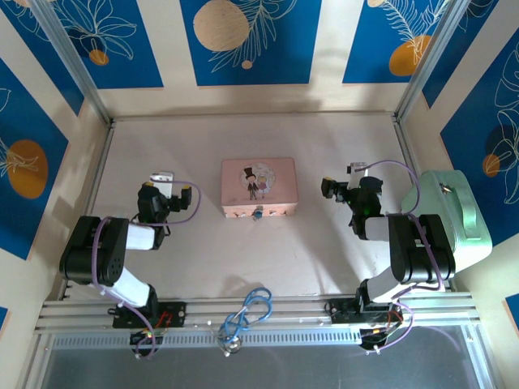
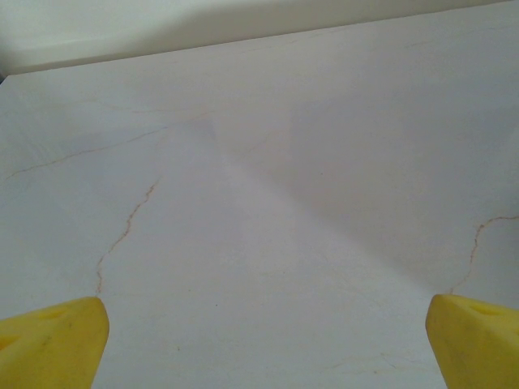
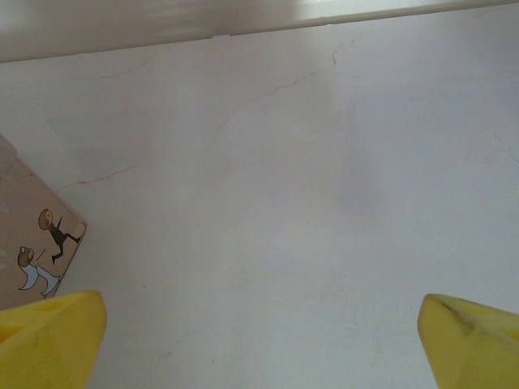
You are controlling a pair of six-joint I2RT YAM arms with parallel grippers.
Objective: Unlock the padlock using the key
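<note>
Left wrist view: we see the left gripper (image 2: 263, 344) with its two yellow fingertips (image 2: 53, 344) at the bottom corners of the picture. They are spread wide, with nothing between them but bare table (image 2: 268, 203). The pale surface under it carries thin brownish hairline cracks and runs on to a light wall (image 2: 122, 32) at the far edge.

In the right wrist view the right gripper (image 3: 259, 340) stands the same way, with a yellow fingertip at each lower corner, jaws parted wide and holding nothing. Just beyond the fingertip on the left of that picture we see a corner of the pink box (image 3: 32, 235), with small cartoon figures printed on its lid.

In the top external view, the left gripper (image 1: 166, 190) sits to the left of the pink box (image 1: 259, 186) and the right gripper (image 1: 350, 186) to the right of it. Both are near the box but apart from it, and roughly level with it across the table (image 1: 203, 259). The padlock (image 1: 257, 215) shows as a tiny blue spot at the middle of the box's near edge, touching the box. It is too small for us to tell its metal part or how it hangs. Neither gripper touches it.

Farther out, a mint-green case (image 1: 458, 215) with a handle rests at the right edge of the table, just beside the right arm. A loop of blue cable (image 1: 250, 312) lies on the metal rails (image 1: 308, 308) at the near edge, between the two arm bases. Blue panels (image 1: 251, 40) with orange discs and white leaf drawings line the walls around the table.
</note>
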